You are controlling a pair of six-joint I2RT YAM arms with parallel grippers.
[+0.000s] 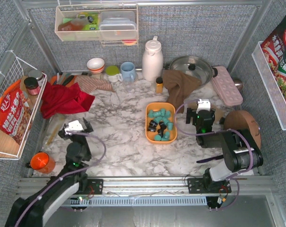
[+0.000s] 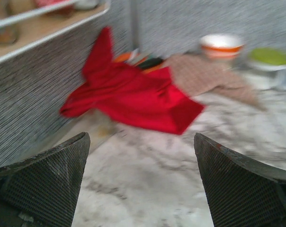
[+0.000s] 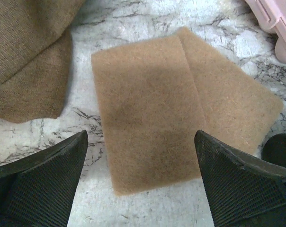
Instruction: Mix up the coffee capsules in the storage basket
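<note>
The orange storage basket (image 1: 147, 126) sits on the marble table between the two arms. In it lie the coffee capsules (image 1: 160, 115), mostly teal with a few black ones near the middle. My left gripper (image 1: 73, 124) hangs open well to the left of the basket, facing a red cloth (image 2: 133, 97), with only bare marble between its fingers (image 2: 48, 182). My right gripper (image 1: 202, 107) is open just right of the basket, above two tan scouring pads (image 3: 147, 109). Nothing is between its fingers (image 3: 242, 182). Neither wrist view shows the basket or capsules.
A brown cloth (image 3: 29, 61) lies left of the pads, a pink tray (image 3: 275, 21) to their right. At the back stand a white jug (image 1: 152, 59), a lidded pot (image 1: 192, 68), an amber bottle (image 1: 159, 85), cups and a bowl (image 2: 222, 45). An orange cup (image 1: 42, 162) sits front left.
</note>
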